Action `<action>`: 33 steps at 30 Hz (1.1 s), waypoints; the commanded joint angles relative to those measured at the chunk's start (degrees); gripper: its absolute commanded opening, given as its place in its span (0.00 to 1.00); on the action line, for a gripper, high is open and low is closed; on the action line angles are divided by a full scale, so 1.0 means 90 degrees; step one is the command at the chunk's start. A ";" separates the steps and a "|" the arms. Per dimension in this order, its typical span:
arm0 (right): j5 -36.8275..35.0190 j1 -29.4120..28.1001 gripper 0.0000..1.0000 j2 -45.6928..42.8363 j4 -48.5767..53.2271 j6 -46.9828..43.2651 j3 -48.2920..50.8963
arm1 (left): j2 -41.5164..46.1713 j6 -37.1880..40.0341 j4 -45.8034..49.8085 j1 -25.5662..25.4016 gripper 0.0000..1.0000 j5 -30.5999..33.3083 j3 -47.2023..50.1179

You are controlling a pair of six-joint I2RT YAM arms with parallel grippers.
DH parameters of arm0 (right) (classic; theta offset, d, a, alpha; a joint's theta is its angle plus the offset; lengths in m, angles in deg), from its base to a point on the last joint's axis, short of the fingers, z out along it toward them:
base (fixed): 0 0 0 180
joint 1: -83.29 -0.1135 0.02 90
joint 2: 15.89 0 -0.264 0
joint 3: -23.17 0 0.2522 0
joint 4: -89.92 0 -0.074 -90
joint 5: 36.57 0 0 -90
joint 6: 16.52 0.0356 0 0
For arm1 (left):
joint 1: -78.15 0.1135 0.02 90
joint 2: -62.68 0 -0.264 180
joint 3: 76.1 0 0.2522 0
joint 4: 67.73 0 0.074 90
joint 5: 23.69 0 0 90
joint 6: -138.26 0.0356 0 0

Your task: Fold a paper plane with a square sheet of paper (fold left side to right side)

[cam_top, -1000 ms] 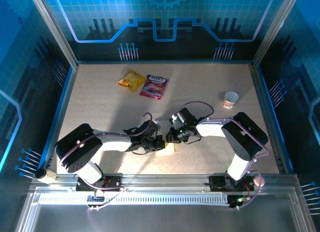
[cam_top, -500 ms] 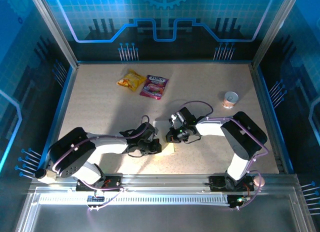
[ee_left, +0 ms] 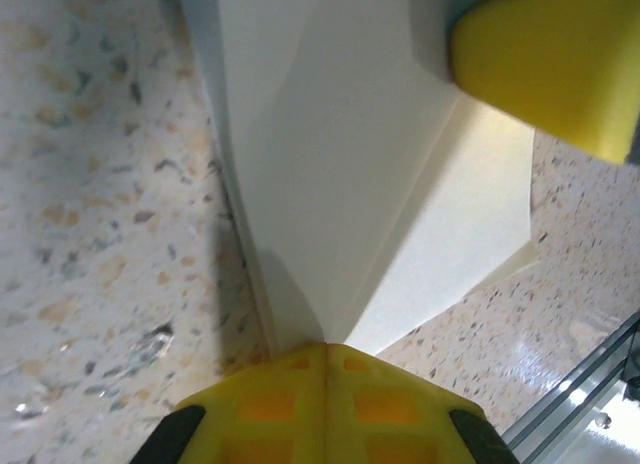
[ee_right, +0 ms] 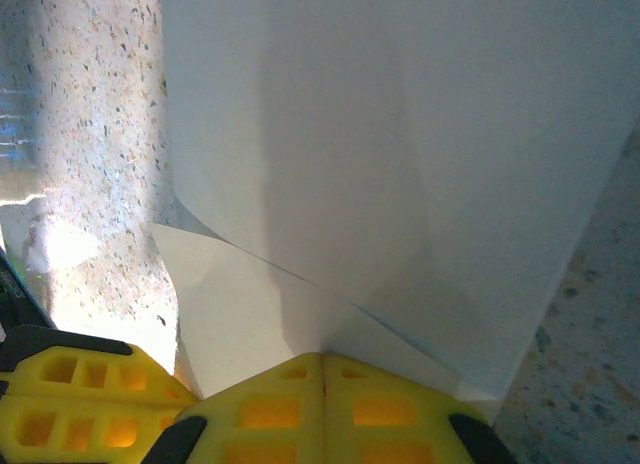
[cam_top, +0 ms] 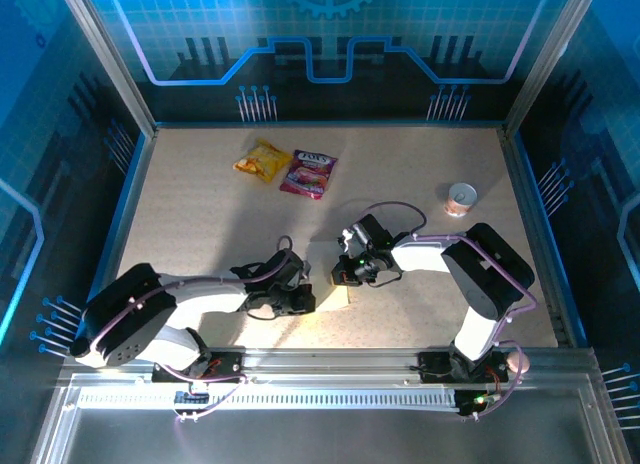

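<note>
The sheet of paper [cam_top: 341,292] lies folded on the speckled table, between the two arms near the front edge. In the left wrist view it is white, with creased layers [ee_left: 380,184] that converge at my left gripper [ee_left: 325,349]. That gripper is shut, its yellow tips resting on the paper's near end. My right gripper [ee_right: 322,356] is also shut, its tips pressed on the layered paper [ee_right: 400,134] from the other side. From above, the left gripper [cam_top: 312,296] and right gripper [cam_top: 340,276] nearly meet over the paper.
A yellow snack packet [cam_top: 262,160] and a pink one [cam_top: 308,173] lie at the back left. A small round cup [cam_top: 461,198] stands at the right. The metal rail [cam_top: 320,359] runs along the near edge, close in front of the paper.
My left arm has swung its elbow left and toward the near edge, and its gripper has slid slightly near-left along the paper. The right arm has held still.
</note>
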 commanded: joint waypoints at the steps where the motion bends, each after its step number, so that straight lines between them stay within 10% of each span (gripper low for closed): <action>1: -0.1034 0.0126 0.00 0.0448 0.1066 -0.0164 0.0273 | 0.0181 0.0194 0.0873 -0.0042 0.00 -0.0055 0.0174; 10: -0.0439 -0.0050 0.02 -0.0253 0.0752 -0.0135 -0.0045 | 0.0975 0.0301 0.1039 0.0242 0.22 0.0091 0.0014; 16: -0.0564 0.0032 0.28 -0.1214 0.0838 -0.0182 -0.0055 | 0.1541 0.0485 0.0841 0.0942 0.43 -0.0075 -0.0009; 23: -0.0951 0.0421 0.57 -0.2197 0.1059 -0.0248 0.0473 | 0.0939 0.0968 0.0456 0.1301 0.46 -0.0392 -0.0489; 28: -0.0909 0.0633 0.96 -0.2716 0.0879 -0.0082 0.0965 | 0.0112 0.1210 0.0104 0.1306 0.42 -0.0562 -0.0905; 33: -0.0775 0.0683 0.99 -0.2942 0.0783 -0.0006 0.1182 | -0.0594 0.1319 -0.0053 0.1302 0.40 -0.0601 -0.1202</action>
